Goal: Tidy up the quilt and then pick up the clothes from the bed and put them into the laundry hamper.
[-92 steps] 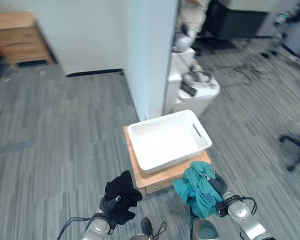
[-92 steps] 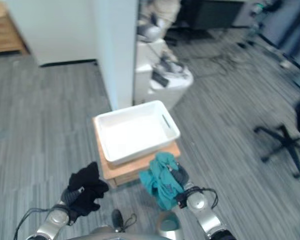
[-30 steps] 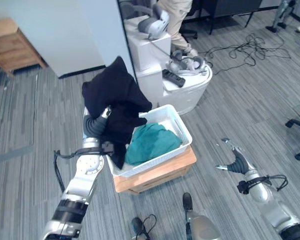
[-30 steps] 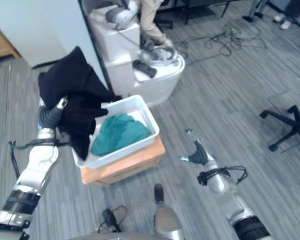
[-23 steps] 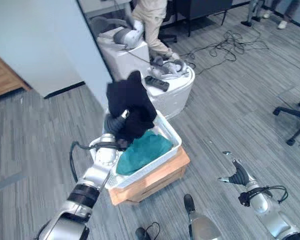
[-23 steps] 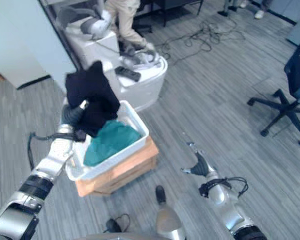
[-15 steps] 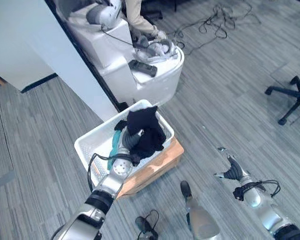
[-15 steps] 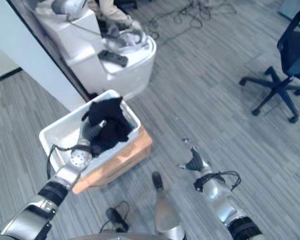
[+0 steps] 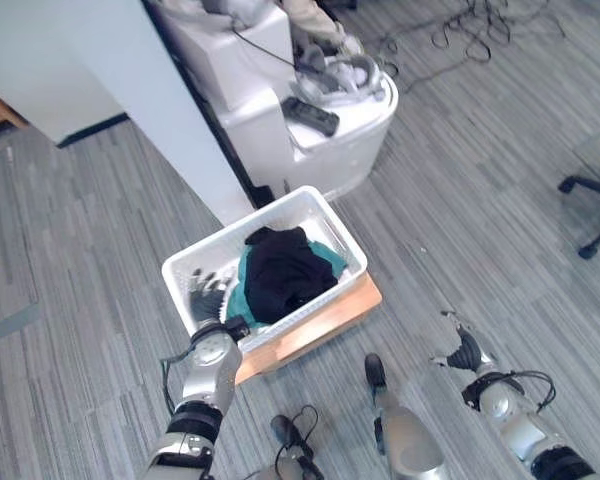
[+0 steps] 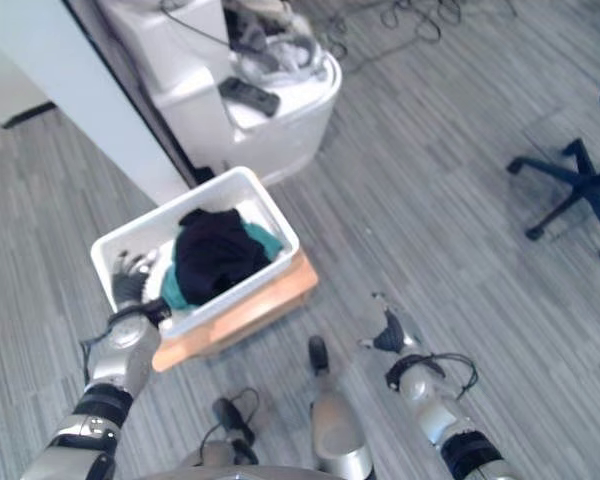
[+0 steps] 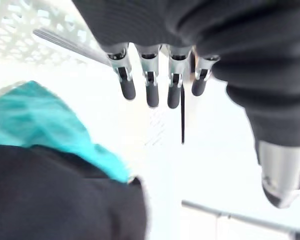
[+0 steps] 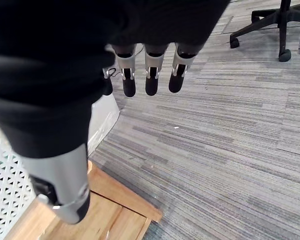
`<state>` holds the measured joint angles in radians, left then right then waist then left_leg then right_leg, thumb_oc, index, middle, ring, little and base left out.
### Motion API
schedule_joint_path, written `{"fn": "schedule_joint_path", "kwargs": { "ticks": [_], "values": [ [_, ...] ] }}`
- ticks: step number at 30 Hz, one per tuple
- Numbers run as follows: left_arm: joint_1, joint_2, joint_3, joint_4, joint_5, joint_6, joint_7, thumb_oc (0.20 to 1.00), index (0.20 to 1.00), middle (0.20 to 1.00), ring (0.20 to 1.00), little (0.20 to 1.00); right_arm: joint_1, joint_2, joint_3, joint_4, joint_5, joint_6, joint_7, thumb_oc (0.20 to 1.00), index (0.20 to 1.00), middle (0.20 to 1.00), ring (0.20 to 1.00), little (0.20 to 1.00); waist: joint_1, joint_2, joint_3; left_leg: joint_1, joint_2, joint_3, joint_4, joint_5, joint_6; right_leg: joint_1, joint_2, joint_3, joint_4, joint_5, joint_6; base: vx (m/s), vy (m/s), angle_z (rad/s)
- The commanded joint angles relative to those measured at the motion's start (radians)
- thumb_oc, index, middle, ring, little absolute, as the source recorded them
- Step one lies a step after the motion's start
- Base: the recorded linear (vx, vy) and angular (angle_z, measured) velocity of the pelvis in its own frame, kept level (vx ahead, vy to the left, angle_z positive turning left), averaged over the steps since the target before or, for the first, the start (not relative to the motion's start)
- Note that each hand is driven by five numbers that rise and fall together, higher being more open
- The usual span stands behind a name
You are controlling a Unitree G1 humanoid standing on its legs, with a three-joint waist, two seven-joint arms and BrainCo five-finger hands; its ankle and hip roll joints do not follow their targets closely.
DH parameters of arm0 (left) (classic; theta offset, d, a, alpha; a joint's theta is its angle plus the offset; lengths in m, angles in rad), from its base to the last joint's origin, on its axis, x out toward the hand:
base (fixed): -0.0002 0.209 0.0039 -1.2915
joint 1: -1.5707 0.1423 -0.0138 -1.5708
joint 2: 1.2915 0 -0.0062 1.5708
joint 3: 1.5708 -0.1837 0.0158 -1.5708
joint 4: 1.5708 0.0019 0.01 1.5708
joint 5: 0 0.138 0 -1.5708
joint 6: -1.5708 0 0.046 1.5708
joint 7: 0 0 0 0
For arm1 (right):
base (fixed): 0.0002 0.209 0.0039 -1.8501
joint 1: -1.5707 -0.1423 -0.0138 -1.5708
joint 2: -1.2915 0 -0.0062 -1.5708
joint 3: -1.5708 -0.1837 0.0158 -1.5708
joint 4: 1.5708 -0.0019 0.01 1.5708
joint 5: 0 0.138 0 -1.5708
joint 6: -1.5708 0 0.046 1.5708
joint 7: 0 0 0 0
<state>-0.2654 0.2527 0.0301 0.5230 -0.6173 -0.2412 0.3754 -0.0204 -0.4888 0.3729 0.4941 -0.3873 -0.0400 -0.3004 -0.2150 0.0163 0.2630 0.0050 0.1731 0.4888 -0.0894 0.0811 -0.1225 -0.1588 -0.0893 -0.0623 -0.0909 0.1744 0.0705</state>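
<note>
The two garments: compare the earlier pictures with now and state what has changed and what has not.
Both went from the hands into the white hamper: the teal garment first, the black garment on top. The left hand let go and is open, like the right hand. The hamper stayed on its wooden stand.

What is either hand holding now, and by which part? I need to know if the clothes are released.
Nothing. The left hand is open over the basket, clear of the black garment. The right hand is open above the floor.
</note>
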Motion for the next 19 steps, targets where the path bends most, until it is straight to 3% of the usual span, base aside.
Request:
{"fn": "schedule_joint_path", "kwargs": {
  "ticks": [1, 6, 11, 13, 14, 19],
  "values": [
    [-0.023, 0.053, 0.018, -0.042, -0.061, -0.104, 0.024, 1.000, 1.000, 1.000, 1.000, 1.000, -0.026, 0.006, 0.014, 0.068, -0.009, 0.000, -0.001, 1.000, 1.000, 1.000, 1.000, 1.000, 0.020, 0.004, -0.054, 0.014, 0.036, -0.054, 0.002, -0.046, -0.024, 0.033, -0.076, -0.024, 0.004, -0.127, 0.095, 0.05, -0.030, 0.28],
    [0.065, 0.097, 0.052, -0.042, -0.039, -0.102, 0.008, 1.000, 1.000, 1.000, 1.000, 1.000, -0.036, 0.071, 0.029, 0.259, 0.032, 0.005, 0.005, 1.000, 1.000, 1.000, 1.000, 1.000, 0.057, -0.011, -0.091, 0.050, 0.033, -0.083, 0.002, -0.053, -0.021, 0.090, -0.073, -0.048, 0.004, -0.139, 0.092, 0.05, -0.017, 0.17],
    [0.276, 0.107, 0.027, -0.008, 0.084, -0.013, -0.085, 1.000, 1.000, 1.000, 1.000, 1.000, -0.044, 0.107, 0.025, 0.374, 0.019, 0.012, 0.006, 1.000, 1.000, 1.000, 1.000, 1.000, 0.100, -0.015, -0.114, 0.062, 0.031, -0.111, 0.002, -0.051, -0.015, 0.125, -0.075, -0.073, 0.004, -0.145, 0.089, 0.02, 0.021, 0.17],
    [0.373, 0.084, -0.027, 0.139, 0.197, 0.057, -0.152, 1.000, 1.000, 1.000, 1.000, 1.000, -0.043, 0.132, -0.006, 0.387, 0.057, 0.011, 0.014, 1.000, 1.000, 1.000, 1.000, 1.000, 0.114, -0.013, -0.117, 0.069, 0.028, -0.122, 0.002, -0.053, -0.010, 0.140, -0.077, -0.082, 0.004, -0.146, 0.089, 0.00, 0.095, 0.20],
    [0.388, 0.051, -0.084, 0.315, 0.297, 0.094, -0.184, 1.000, 1.000, 1.000, 1.000, 1.000, -0.047, 0.152, 0.008, 0.403, 0.056, 0.003, 0.021, 1.000, 1.000, 1.000, 1.000, 1.000, 0.117, -0.012, -0.116, 0.068, 0.024, -0.129, 0.002, -0.056, -0.006, 0.146, -0.080, -0.088, 0.004, -0.148, 0.090, -0.01, 0.119, 0.20],
    [0.376, 0.005, -0.133, 0.491, 0.357, 0.113, -0.191, 1.000, 1.000, 1.000, 1.000, 1.000, -0.065, 0.189, 0.044, 0.442, 0.063, -0.008, 0.013, 1.000, 1.000, 1.000, 1.000, 1.000, 0.119, -0.013, -0.116, 0.066, 0.017, -0.134, 0.002, -0.061, -0.002, 0.147, -0.084, -0.089, 0.004, -0.149, 0.091, -0.01, 0.052, 0.14]
  ]
}}
